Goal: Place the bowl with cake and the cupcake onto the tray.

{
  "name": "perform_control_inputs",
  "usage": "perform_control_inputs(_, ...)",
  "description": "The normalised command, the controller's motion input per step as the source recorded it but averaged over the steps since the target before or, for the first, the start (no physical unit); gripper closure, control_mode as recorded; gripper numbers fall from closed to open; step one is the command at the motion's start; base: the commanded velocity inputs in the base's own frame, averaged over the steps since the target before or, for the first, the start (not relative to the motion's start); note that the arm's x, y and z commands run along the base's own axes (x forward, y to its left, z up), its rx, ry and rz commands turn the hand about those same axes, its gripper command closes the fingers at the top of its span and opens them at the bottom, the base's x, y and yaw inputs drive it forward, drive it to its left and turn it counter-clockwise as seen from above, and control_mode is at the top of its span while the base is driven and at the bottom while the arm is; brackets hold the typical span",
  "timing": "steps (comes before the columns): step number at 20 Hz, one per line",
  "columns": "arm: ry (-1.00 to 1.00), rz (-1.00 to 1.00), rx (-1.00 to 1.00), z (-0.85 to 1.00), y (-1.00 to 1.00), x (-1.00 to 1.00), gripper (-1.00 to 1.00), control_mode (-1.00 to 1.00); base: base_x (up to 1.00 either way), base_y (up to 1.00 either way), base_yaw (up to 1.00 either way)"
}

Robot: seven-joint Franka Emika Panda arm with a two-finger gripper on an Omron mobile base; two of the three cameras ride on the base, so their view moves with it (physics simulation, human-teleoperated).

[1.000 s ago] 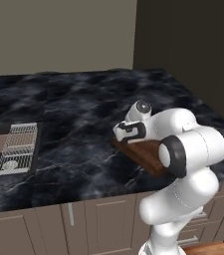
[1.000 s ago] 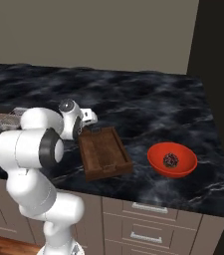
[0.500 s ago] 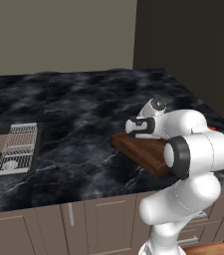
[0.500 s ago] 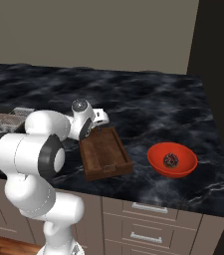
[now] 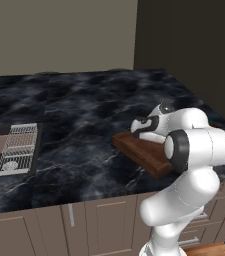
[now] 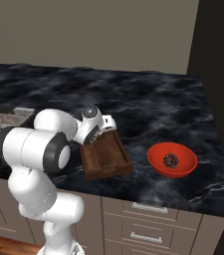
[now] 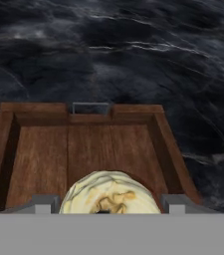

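The white arm folds low across the middle of both base views, elbow bulging toward the counter's front edge and the wrist turned down over the tray [image 6: 105, 155], so the gripper [image 7: 106, 203] hangs just above the wood. In the hand view, the cupcake [image 7: 111, 194] fills the bottom centre between the two fingertips [image 7: 43, 203], one on each side of its pale cream top; the jaws stand apart around it and look clamped on it. Beneath it lies the tray's brown floor, with the rim and a small grey handle toward the frame's middle. The bowl with cake [image 6: 172, 160] sits on the dark marble counter [image 6: 148, 107] at right centre of the right base view, near the tray but apart from it.
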Motion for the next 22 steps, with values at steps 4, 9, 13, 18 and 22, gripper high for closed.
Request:
perform_control_inputs(4,0.06,0.00,0.00,-0.31,-0.07,0.30,1.00,-1.00,0.00,0.00,0.00)
perform_control_inputs(9,0.07,0.00,0.00,-0.37,-0.04,0.38,1.00,-1.00,0.00,0.00,0.00)
perform_control_inputs(13,0.04,0.00,0.01,-0.40,-0.09,0.28,1.00,-1.00,0.00,0.00,0.00)
perform_control_inputs(18,0.02,0.00,0.02,-0.41,-0.14,0.29,1.00,-1.00,0.00,0.00,0.00)
perform_control_inputs(22,0.01,0.00,0.04,-0.47,-0.15,0.31,1.00,-1.00,0.00,0.00,0.00)
